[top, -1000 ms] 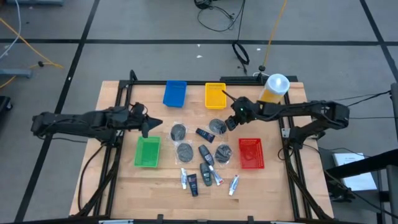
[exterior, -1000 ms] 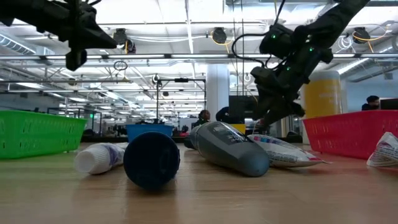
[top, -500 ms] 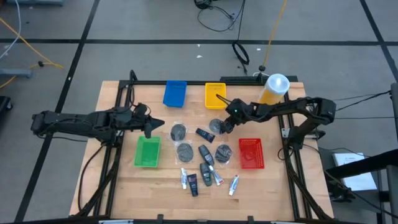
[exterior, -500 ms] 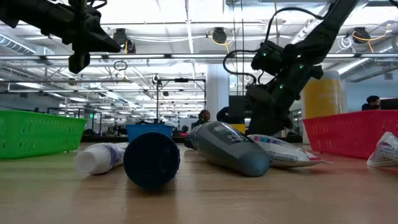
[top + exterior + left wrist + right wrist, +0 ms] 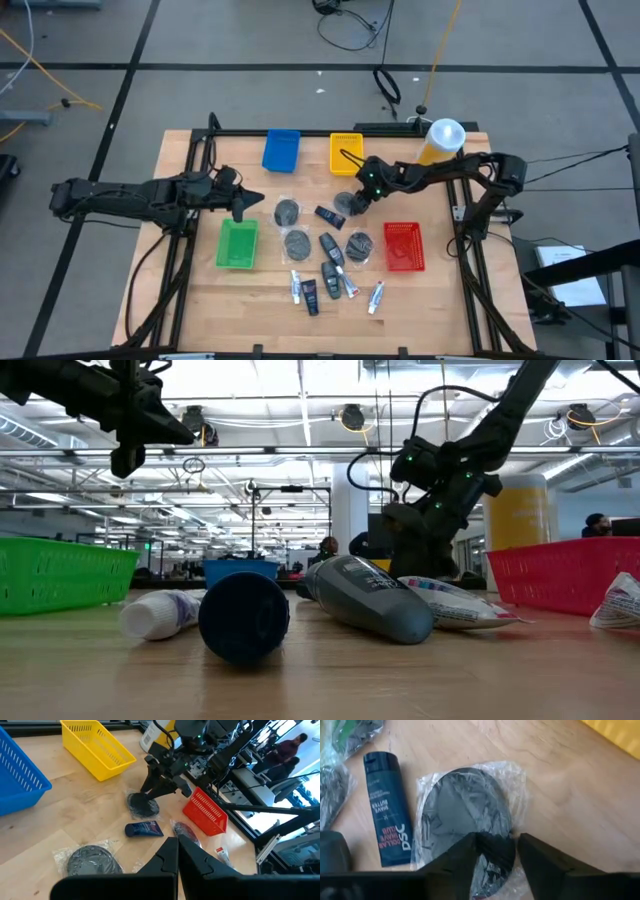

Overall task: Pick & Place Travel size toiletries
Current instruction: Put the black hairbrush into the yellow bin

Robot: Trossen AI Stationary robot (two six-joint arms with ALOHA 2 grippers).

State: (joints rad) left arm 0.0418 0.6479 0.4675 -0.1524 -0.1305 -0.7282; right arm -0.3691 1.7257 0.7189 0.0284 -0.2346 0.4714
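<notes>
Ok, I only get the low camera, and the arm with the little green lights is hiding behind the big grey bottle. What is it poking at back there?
Observer: The right gripper is down at a round grey disc in crinkly plastic wrap, lying near the yellow tray.
Operator: Has it grabbed it?
Observer: Not that I can see. Its fingers stand apart, one on each side of the disc's edge.
Operator: And where's the other arm? I just see it up high.
Observer: The left gripper, shut, hangs above the table just past the far end of the green tray.
</notes>
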